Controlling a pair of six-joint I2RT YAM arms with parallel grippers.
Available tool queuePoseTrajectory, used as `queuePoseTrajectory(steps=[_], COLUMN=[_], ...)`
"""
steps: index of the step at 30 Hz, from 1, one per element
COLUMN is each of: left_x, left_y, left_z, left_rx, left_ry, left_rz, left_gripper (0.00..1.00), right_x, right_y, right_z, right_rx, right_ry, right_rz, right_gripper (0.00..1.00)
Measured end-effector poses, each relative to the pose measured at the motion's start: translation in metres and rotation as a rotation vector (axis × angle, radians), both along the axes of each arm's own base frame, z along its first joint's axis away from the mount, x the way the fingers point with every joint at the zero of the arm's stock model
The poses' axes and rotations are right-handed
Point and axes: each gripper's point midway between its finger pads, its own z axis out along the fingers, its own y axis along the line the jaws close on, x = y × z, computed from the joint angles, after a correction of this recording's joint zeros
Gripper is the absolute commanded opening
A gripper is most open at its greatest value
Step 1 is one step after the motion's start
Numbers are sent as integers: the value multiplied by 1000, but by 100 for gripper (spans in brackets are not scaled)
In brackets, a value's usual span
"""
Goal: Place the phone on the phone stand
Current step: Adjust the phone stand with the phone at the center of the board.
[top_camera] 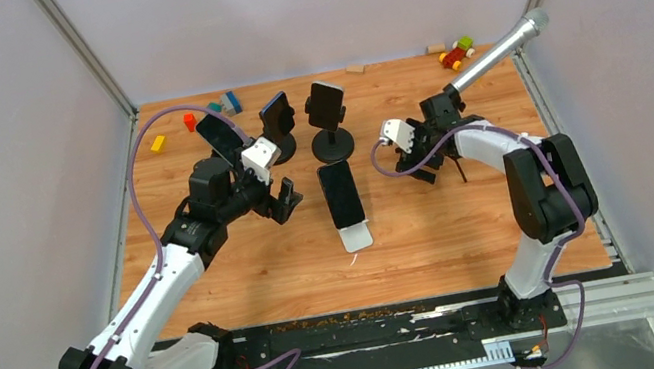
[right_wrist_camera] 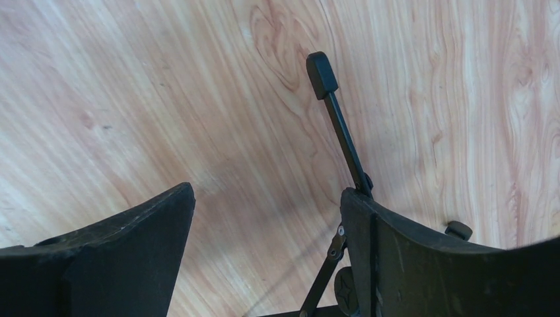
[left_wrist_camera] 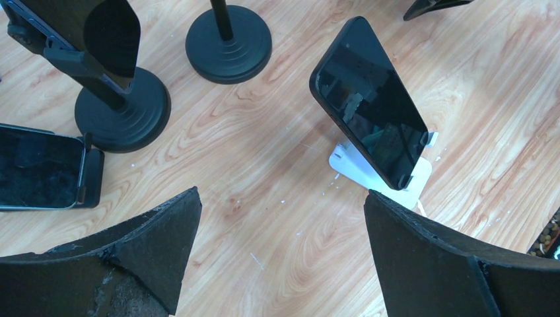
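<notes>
Left gripper [left_wrist_camera: 282, 193] hangs above the wooden table [top_camera: 268, 276] left of centre, its jaws spread fully wide and holding nothing; bare wood shows between its fingers [left_wrist_camera: 152, 251]. At the far left, small toy blocks [top_camera: 189, 121] lie scattered near the back wall; next comes a spare phone [left_wrist_camera: 39, 168] in a black holder, then a round-based black stand [left_wrist_camera: 122, 109] carrying another handset, then a second black stand [left_wrist_camera: 228, 43] just right of it. The phone [left_wrist_camera: 370, 105] sits at the middle of the table, screen dark, leaning back on the white phone stand [left_wrist_camera: 350, 164]; its lower edge rests in the stand's small lip; it is just right of the left gripper and apart from it. Right gripper [right_wrist_camera: 267, 191] hovers low over the wood further right, jaws well apart and gripping nothing; a thin black tripod leg [right_wrist_camera: 342, 132] with a padded foot runs along the inner edge of one finger [right_wrist_camera: 422, 264], and whether they touch I cannot tell. A silver microphone [top_camera: 498, 53] slants up toward the far right corner; a toy car [top_camera: 457, 53] lies beside it.
</notes>
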Motion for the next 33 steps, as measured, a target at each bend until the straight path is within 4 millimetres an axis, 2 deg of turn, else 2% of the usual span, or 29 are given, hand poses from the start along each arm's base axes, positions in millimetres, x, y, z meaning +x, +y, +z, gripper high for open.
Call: queuePoseTrajectory(steps=[6,13,23,33], left_x=[0,-1,-1,-2], left_y=[0,0,0,1], left_z=[0,2,4,6], left_rx=[0,-3,-5,-8], left_ry=[-1,-7,-12,-19], left_rz=[0,0,0,0], left_gripper=[100,100,100,100], right_x=[5,3,-21,-42], right_y=[-19,-27,-47,-81], right_z=[-7,-9,-14,-16], right_rx=[-22,-39,-58,-79], right_ry=[10,17,45,78], right_rz=[-30,-35,-52,-114], right_gripper=[80,76,74,73])
